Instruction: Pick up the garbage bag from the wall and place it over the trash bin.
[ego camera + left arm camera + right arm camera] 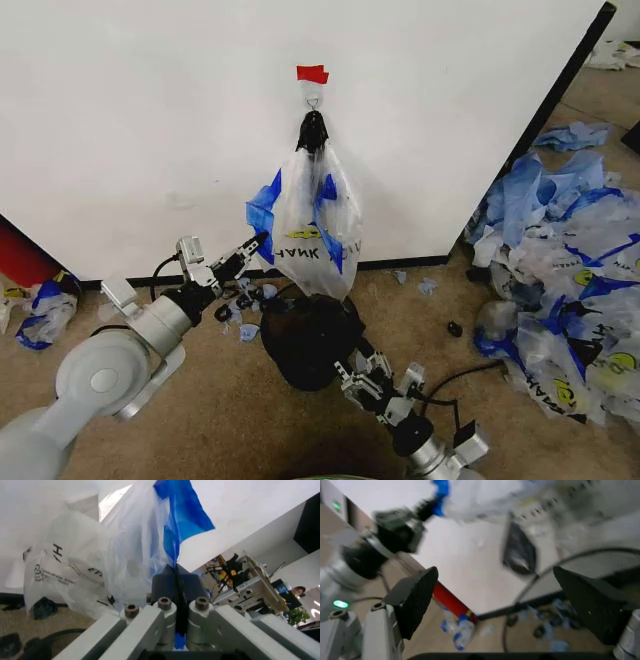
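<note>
The garbage bag (305,215), whitish with blue trim, hangs from a small hook (313,100) under a red tape patch (312,73) on the white wall (140,120). My left gripper (255,243) reaches in from the left and is shut on the bag's blue edge; the left wrist view has the blue strip (175,547) pinched between the fingers (165,587). The black mesh trash bin (308,340) stands on the floor right below the bag. My right gripper (360,375) sits low at the bin's near right side, open, with the bin's rim (580,557) just beyond its pads (415,600).
A big heap of similar bags (565,280) covers the floor at the right, past the wall panel's edge. Small blue scraps (245,318) lie by the wall's black base strip. A red object (20,262) and another bag (45,310) sit at the far left.
</note>
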### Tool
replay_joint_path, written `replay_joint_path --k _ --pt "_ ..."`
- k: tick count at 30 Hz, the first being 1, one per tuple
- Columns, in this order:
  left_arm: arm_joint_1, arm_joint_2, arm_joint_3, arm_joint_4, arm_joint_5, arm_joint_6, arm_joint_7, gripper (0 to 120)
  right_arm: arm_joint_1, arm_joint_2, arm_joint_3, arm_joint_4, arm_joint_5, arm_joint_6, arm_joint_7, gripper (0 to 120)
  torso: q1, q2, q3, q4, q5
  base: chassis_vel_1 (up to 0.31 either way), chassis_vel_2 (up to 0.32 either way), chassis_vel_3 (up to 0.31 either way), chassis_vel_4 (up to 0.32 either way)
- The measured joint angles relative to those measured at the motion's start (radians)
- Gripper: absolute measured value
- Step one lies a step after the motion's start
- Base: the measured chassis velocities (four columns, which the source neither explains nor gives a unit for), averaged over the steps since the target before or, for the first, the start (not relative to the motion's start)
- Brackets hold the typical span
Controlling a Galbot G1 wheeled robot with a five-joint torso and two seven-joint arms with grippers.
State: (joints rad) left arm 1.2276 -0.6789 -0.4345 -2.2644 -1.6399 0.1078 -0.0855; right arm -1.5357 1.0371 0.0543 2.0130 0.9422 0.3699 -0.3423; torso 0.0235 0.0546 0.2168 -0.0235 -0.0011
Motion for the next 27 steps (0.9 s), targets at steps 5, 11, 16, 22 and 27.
replay_joint_path --k 5,11,16,22,27 --pt "0.007 0.001 -0.006 -0.001 0.001 -0.001 0.002 0 -0.001 0.004 -0.005 -0.040 -0.027 0.007 0.039 88 0.000 0.000 0.000 -0.0001 0.0000 0.000 0.000 0.000 0.000" --pt "0.012 -0.003 -0.007 0.002 0.009 -0.001 0.006 0 0.016 -0.001 0.043 -0.033 -0.030 0.025 0.065 88 0.000 0.000 0.000 -0.0002 0.0001 0.000 0.000 0.000 0.000" --pt "0.004 -0.001 -0.002 0.006 0.010 -0.002 0.007 0 0.073 -0.079 0.095 0.108 0.066 -0.032 0.066 84 0.000 0.000 0.000 -0.0001 0.0001 0.000 0.000 0.000 0.000" --pt "-0.089 0.004 0.068 0.040 0.002 0.001 0.007 0 0.120 -0.228 0.140 0.223 0.155 -0.101 0.105 83 0.000 0.000 0.000 -0.0006 -0.0008 0.000 0.000 0.000 0.000" --pt "-0.120 0.001 0.090 0.057 -0.004 0.006 0.006 0 0.183 -0.309 0.135 0.228 0.191 -0.127 0.168 83 0.000 0.000 0.000 -0.0009 0.0010 0.000 0.000 0.000 0.000"
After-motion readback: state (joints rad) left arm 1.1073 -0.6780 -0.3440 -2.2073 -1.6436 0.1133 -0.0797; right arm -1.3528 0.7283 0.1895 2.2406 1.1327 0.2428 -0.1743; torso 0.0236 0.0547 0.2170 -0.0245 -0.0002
